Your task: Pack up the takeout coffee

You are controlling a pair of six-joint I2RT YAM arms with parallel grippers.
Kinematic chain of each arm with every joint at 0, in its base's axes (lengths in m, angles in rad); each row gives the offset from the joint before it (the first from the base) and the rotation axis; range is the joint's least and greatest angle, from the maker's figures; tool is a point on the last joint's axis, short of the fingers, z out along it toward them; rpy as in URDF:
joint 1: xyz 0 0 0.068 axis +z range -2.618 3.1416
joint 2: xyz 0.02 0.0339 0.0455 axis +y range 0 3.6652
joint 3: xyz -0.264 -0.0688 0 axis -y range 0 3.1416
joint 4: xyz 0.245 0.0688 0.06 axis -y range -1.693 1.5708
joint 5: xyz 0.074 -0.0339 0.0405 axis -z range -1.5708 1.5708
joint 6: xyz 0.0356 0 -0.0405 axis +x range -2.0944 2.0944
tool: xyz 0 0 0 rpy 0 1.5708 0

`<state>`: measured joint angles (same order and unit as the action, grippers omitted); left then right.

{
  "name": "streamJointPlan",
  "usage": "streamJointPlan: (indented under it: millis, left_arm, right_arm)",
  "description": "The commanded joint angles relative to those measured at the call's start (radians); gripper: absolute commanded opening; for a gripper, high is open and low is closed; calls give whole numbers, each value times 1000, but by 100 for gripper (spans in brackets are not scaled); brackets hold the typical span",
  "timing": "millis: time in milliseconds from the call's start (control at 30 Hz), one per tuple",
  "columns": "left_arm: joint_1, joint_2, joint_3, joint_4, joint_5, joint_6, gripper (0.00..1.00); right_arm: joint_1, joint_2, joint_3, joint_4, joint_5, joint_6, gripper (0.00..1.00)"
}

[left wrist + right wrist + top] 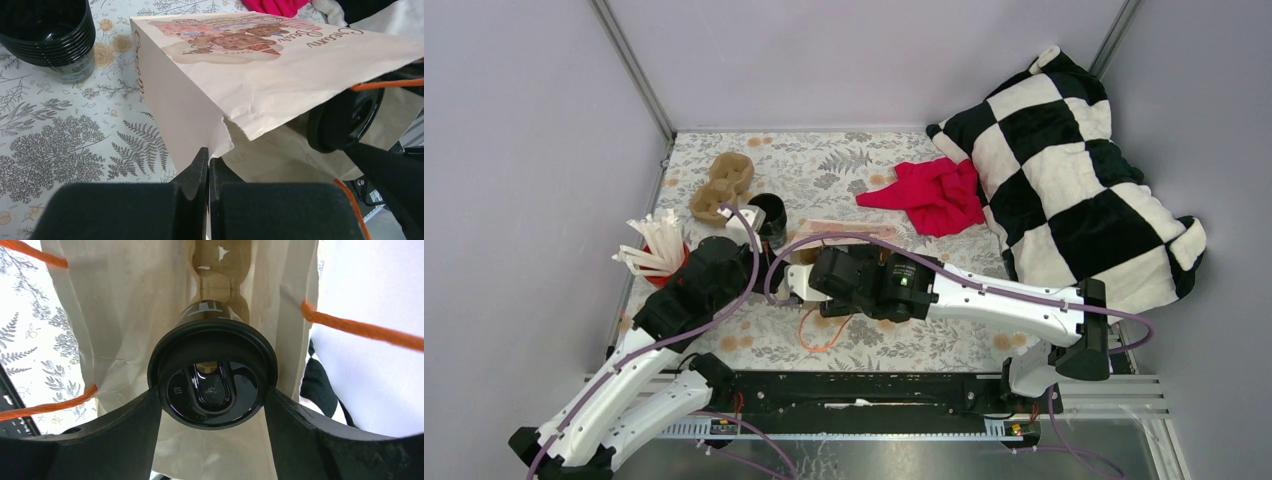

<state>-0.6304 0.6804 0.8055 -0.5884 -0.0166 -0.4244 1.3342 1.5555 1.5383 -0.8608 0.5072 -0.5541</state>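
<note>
The takeout coffee [212,375], a black cup with a round black lid, is held at a tilt in the mouth of a cream paper bag [125,315]. My right gripper [212,396] is shut on it, with a finger pressed against each side of the lid. In the left wrist view the lid [345,117] shows under the bag's raised upper wall [260,75]. My left gripper [208,156] is shut on the bag's torn rim edge and holds the mouth up. From above, the bag [849,227] is mostly hidden behind both wrists.
A stack of black cups [47,30] stands left of the bag. Left of it are a brown cardboard tray [722,185] and a red cup of white straws [656,250]. A red cloth [929,195] and a checkered pillow [1074,170] lie at the right. Orange bag handles [360,327] hang loose.
</note>
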Motion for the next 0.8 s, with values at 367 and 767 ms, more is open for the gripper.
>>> streamJointPlan:
  millis: [367, 767]
  left_arm:
    - [-3, -62, -59, 39, -5, -50, 2]
    - [-3, -76, -57, 42, -12, -54, 2]
  right_arm:
    - [-77, 46, -86, 168, -20, -227, 34]
    - [-136, 46, -177, 289, -109, -260, 33]
